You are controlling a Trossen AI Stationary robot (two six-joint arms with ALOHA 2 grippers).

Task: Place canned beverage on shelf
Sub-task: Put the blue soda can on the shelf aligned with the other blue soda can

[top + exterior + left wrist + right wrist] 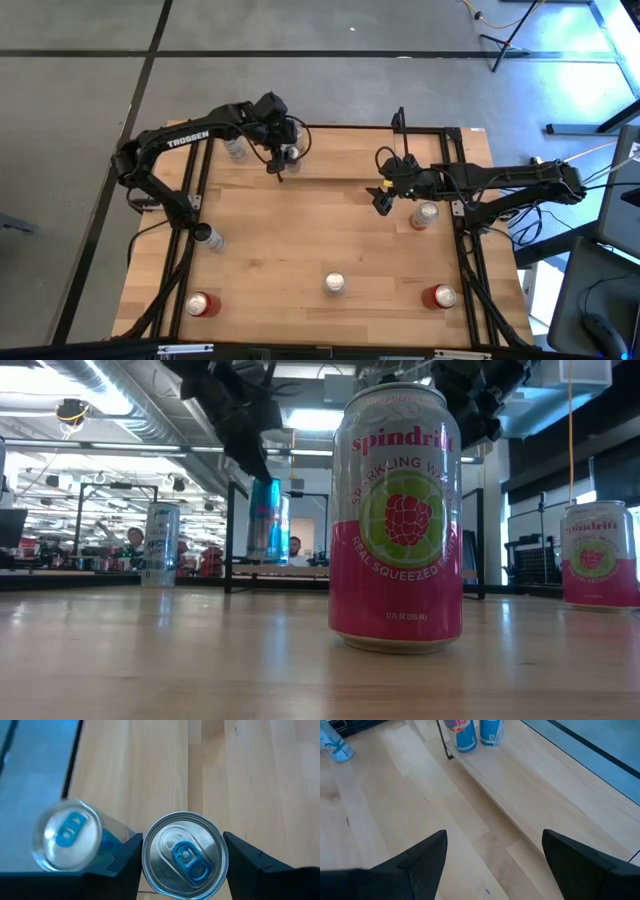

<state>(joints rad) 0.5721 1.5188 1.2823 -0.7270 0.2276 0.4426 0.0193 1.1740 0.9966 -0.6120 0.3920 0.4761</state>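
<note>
The shelf [350, 160] is a light-wood board with black wire end frames along the table's far side. Two blue cans stand on its left end. My left gripper [279, 165] is above the nearer can [183, 857], shut on it; that can also shows in the right wrist view [465, 735] and the low view [268, 520]. The second can [65, 835] stands on its base just beyond it. My right gripper [383, 200] is open and empty over the table, just near of the shelf's front edge [485, 800]. My left gripper pinches the blue can at its top rim [150, 851] between its two fingers, one on the can's far side and one on its near side. The fingers come from above, pointing down. The can is upright, its base on the shelf board.
A pale can [236, 150] stands left of the shelf. Another can [424, 215] stands by my right arm. A pale can [210, 238] is at the left. Three cans are in the near row: red [203, 303], silver-topped [333, 284] and red [440, 296]. Black rails edge the table.
</note>
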